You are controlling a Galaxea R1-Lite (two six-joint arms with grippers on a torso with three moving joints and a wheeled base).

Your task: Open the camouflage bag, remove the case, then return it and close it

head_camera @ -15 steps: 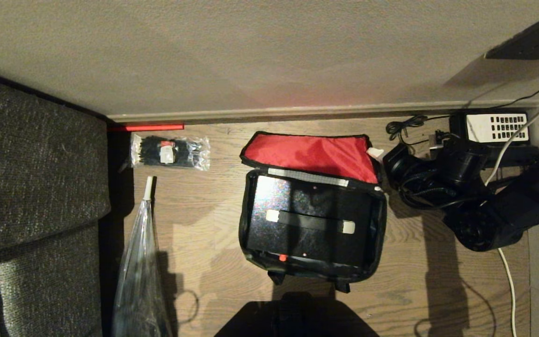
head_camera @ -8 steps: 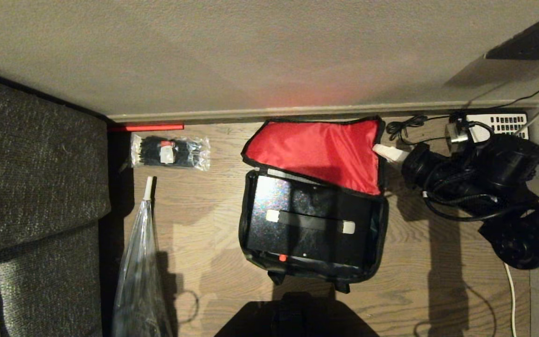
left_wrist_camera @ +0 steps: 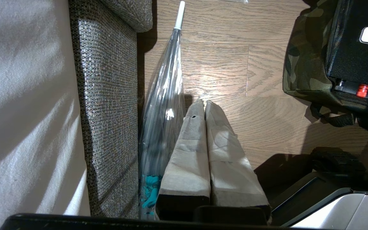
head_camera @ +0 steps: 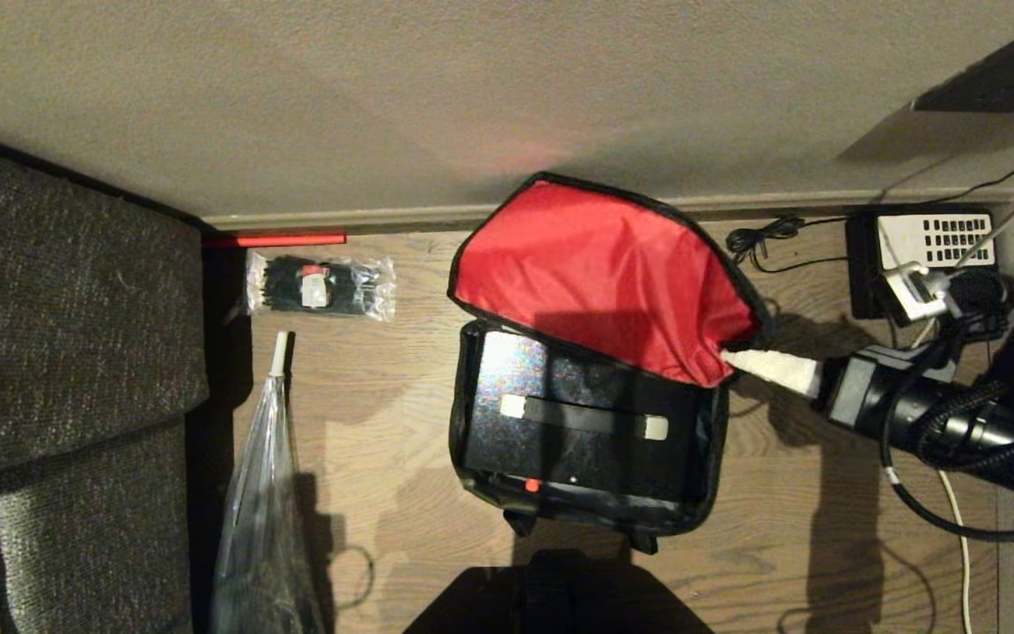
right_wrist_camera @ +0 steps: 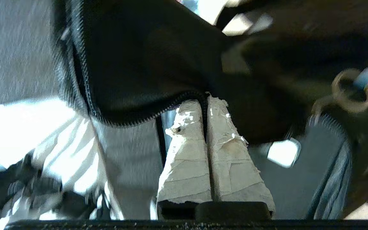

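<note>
Your right gripper [head_camera: 736, 359] has its tape-wrapped fingers [right_wrist_camera: 200, 140] pressed together on the zippered edge of the camouflage bag's [head_camera: 472, 414] lid [head_camera: 595, 273]. In the right wrist view the black zipper trim curves from the upper left to the fingertips and is pinched between them. In the head view the pinch sits at the lid's right-hand corner, and the lid stands raised and tilted over the far part of the opening, red lining facing you.

The bag sits on the wooden floor [head_camera: 366, 423] in front of you, with its mouth open upward. The case [head_camera: 560, 396] lies flat inside it, glittery face up, filling nearly the whole width; a black strap with pale ends crosses it. The lid shades the case's far edge.

Your left gripper [left_wrist_camera: 204, 108] hangs high near the sofa [head_camera: 58, 308], its fingers closed against each other with nothing between them, beside a clear plastic umbrella [head_camera: 265, 493].

A clear packet of black ties [head_camera: 320, 286] lies well left of the bag, near the skirting. A black telephone with a white keypad [head_camera: 929, 242] sits by the wall, just behind your right arm, with cords trailing around it.
</note>
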